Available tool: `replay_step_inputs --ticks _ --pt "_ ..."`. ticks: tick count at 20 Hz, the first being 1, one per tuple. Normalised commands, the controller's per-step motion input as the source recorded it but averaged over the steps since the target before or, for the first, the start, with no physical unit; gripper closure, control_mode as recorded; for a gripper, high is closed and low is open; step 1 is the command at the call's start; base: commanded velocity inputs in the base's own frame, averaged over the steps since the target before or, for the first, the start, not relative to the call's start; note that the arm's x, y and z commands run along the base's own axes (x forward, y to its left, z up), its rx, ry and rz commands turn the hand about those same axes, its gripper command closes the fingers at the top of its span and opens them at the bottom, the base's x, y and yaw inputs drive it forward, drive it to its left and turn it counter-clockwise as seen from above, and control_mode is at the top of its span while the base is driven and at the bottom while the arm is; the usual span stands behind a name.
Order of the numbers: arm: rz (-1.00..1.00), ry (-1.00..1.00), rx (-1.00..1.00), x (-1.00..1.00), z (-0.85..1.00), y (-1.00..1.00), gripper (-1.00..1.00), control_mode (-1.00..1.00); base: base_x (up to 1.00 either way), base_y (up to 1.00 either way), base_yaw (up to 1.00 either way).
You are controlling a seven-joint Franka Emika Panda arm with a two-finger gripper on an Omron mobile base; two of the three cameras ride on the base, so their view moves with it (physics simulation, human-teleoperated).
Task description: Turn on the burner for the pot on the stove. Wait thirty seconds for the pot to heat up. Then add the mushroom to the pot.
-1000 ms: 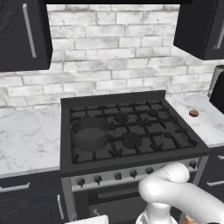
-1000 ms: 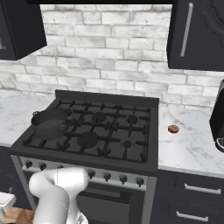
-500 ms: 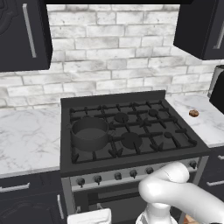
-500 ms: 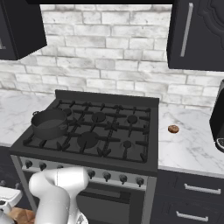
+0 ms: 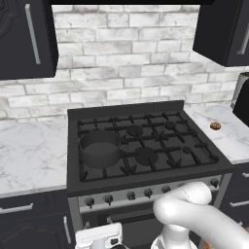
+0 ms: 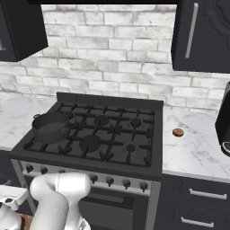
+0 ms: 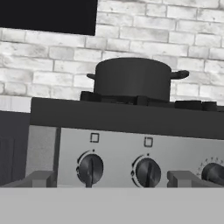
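Stove [image 5: 146, 180]: wide black gas range, cast-iron grates, dark knobs along a silvery front strip. Pot [image 5: 99, 148]: dark grey, low, upright on the front-left burner, at 9 o'clock from the grate centre. Mushroom [image 5: 215, 126]: small brown lump on the counter, at 3 o'clock.

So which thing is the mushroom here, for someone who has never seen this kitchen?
Find the black stove in the middle of the marble counter. On the counter stretch to the stove's right, short of the dark appliance at the far end, lies the mushroom: a tiny brown rounded lump, alone on white marble.
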Motion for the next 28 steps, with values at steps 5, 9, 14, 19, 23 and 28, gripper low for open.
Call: replay_step_inputs --ticks 5,9,14,19,23,28 --pt "0.00 0.00 0.00 0.21 -0.16 0.02 -1.00 -1.00 0.00 0.00 0.00" --pt "0.00 0.00 0.00 0.26 -0.07 0.04 -1.00 -1.00 0.00 0.00 0.00" --pt "0.00 0.00 0.00 0.35 -0.07 0.10 -1.00 -1.00 0.00 0.00 0.00" --pt "0.00 0.00 -0.01 0.34 -0.25 0.16 -1.00 -1.00 0.00 0.00 0.00" --pt "0.00 0.00 0.00 0.35 -0.26 0.09 -1.00 -1.00 0.00 0.00 0.00" --pt "0.00 0.00 0.00 0.38 -0.12 0.07 -1.00 -1.00 0.00 0.00 0.00"
